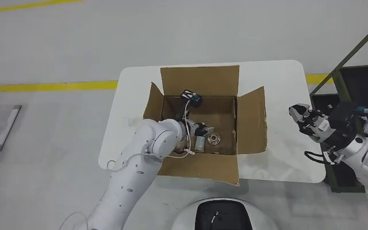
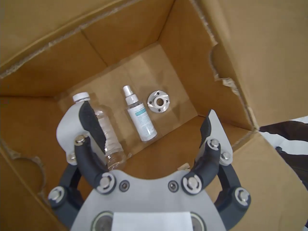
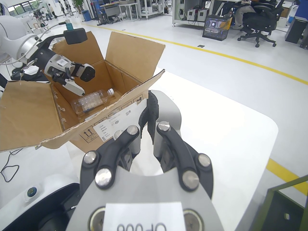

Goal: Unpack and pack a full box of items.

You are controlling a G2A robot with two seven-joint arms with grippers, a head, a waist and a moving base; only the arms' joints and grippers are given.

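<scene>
My left gripper (image 2: 147,115) hangs inside the open cardboard box (image 2: 120,37), fingers spread wide and holding nothing. On the box floor below it I see a clear water bottle (image 2: 113,143) lying partly behind one finger, a spray bottle (image 2: 140,118) in line with the gap, and a metal flange (image 2: 158,102) just beside that. My right gripper (image 3: 150,111) sits at the white table's (image 1: 276,75) edge, outside the box, fingers pressed together and empty.

The cardboard box (image 1: 250,121) sits on the counter (image 1: 276,80), its flaps spread outward. On its floor, toward the robot's side, lie a water bottle (image 2: 111,143), a spray bottle (image 2: 140,118) and a metal flange (image 2: 158,101), left to right, apart from each other. The left gripper (image 2: 146,111) hangs in the box over the water bottle. The right gripper (image 1: 297,113) is right of the box, at the counter's right edge.
</scene>
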